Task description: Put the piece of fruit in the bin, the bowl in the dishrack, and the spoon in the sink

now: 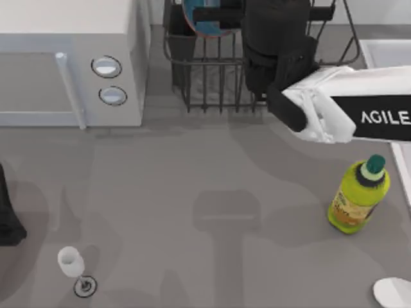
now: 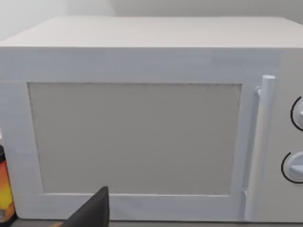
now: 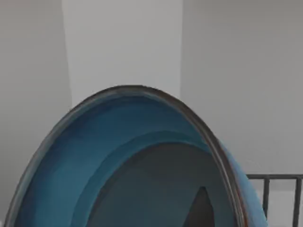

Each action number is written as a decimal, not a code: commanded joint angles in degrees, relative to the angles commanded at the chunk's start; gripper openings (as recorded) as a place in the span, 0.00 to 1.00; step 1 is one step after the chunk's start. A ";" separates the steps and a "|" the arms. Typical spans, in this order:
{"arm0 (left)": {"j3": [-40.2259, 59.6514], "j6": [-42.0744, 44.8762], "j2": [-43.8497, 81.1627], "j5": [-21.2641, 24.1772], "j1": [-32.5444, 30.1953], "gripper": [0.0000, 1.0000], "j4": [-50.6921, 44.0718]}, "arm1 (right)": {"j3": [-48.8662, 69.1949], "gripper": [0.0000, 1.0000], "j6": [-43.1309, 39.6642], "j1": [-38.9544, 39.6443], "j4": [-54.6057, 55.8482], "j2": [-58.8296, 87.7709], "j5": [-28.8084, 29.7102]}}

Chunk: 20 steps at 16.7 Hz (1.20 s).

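Right arm [image 1: 334,109] partly hides bowl [image 1: 209,19] over dishrack [image 1: 212,83].

Deep blue round bowl [image 1: 204,16]: cut at 12 o'clock, right part behind arm.
Pale sink rim [image 1: 384,52]: cut at 3 o'clock.

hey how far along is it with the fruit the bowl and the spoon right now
In hand: the bowl is at the dishrack, tipped on edge among the bars at the top view's far side, with the right gripper reaching in beside it. Whether it is released is unclear. The left arm sits parked at the table's left edge. No fruit or spoon can be confirmed as placed, so both look left to do.
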 joint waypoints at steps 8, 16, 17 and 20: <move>0.00 0.00 0.00 0.00 0.00 1.00 0.00 | 0.00 1.00 0.00 0.00 0.00 0.00 0.00; 0.00 0.00 0.00 0.00 0.00 1.00 0.00 | -1.68 1.00 -0.05 -0.75 -0.38 -1.80 -1.17; 0.00 0.00 0.00 0.00 0.00 1.00 0.00 | -3.40 1.00 -0.08 -1.59 -0.77 -3.61 -2.34; 0.00 0.00 0.00 0.00 0.00 1.00 0.00 | -11.81 1.00 -0.16 -5.33 -2.90 -12.67 -7.69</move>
